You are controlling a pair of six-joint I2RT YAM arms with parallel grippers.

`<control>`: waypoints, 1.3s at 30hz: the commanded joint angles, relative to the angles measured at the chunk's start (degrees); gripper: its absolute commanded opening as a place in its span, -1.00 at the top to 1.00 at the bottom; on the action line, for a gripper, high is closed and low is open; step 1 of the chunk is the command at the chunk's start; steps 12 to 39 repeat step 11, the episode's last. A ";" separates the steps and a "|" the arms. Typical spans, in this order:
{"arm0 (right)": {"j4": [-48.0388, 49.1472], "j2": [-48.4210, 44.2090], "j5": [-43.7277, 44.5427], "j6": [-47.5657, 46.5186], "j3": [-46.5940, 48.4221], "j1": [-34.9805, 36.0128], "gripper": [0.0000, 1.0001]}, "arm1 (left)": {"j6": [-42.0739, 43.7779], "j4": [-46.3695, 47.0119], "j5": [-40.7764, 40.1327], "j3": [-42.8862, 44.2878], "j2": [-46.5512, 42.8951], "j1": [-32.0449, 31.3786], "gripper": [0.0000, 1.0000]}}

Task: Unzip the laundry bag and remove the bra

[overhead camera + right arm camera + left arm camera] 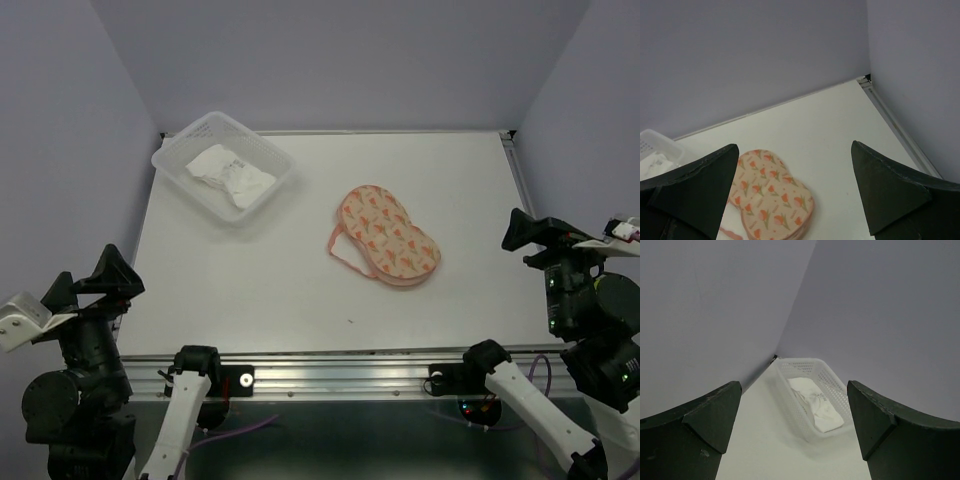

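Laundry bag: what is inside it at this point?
Nothing inside shows. The laundry bag lies closed on the table, with only its patterned top and pink loop visible. Its shell covers any contents, so whether it holds anything cannot be told.

White table (300, 290), lavender walls (340, 60), metal rail (330, 375) at near edge.

One laundry bag (388, 234) lies right of the middle of the table (300, 290), with one thin pink loop (342, 252) on its near-left side. One clear plastic tray (256, 140) sits in the far-left corner. It holds some cloth (230, 172), seemingly a single crumpled white piece, though the folds make that hard to confirm. There are two grippers: the left gripper (794, 385) at the near-left corner and the right gripper (794, 146) by the right edge.
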 commanded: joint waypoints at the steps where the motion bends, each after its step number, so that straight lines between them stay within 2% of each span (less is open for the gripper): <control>1: 2.01 0.67 -0.45 -0.68 -0.13 0.33 -1.00 | 0.61 3.19 -2.63 -0.57 -0.78 -0.98 -0.98; 11: 3.42 1.54 -0.19 -1.56 -0.40 0.33 -1.00 | 0.79 5.74 -5.26 -2.76 -2.19 -2.65 -0.98; 39: 3.42 1.54 -0.19 -1.56 -0.40 0.33 -1.00 | 0.79 5.74 -5.26 -2.76 -2.19 -2.65 -0.98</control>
